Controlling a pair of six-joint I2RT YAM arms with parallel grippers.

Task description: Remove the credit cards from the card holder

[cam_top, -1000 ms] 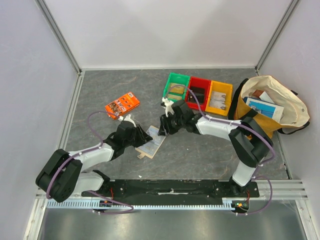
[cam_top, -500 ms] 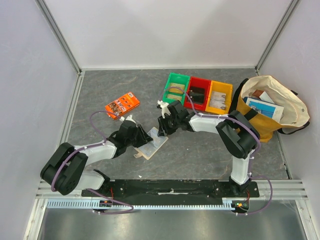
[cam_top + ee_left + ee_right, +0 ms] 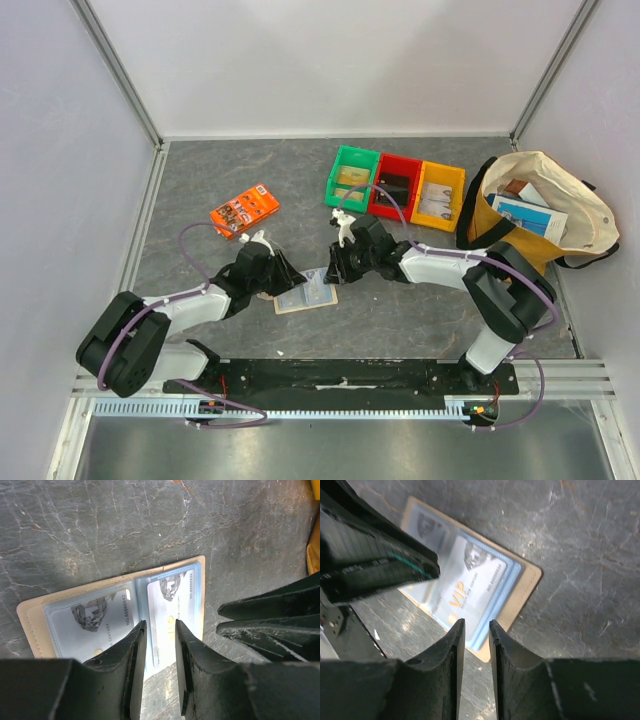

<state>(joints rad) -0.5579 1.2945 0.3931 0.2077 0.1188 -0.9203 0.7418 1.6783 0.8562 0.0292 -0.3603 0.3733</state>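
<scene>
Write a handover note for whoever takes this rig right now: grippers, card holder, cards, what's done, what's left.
Left gripper: fingers narrowly apart with nothing between them, poised over the middle fold of the card holder.
Right gripper: also a narrow gap and empty, over the holder's VIP-card half.
Card holder: open flat on the table between the two grippers, sleeves facing up.
Credit cards: two show, each inside its clear sleeve.
Done: holder is open.
Left: pull both cards out; none is out yet.
</scene>
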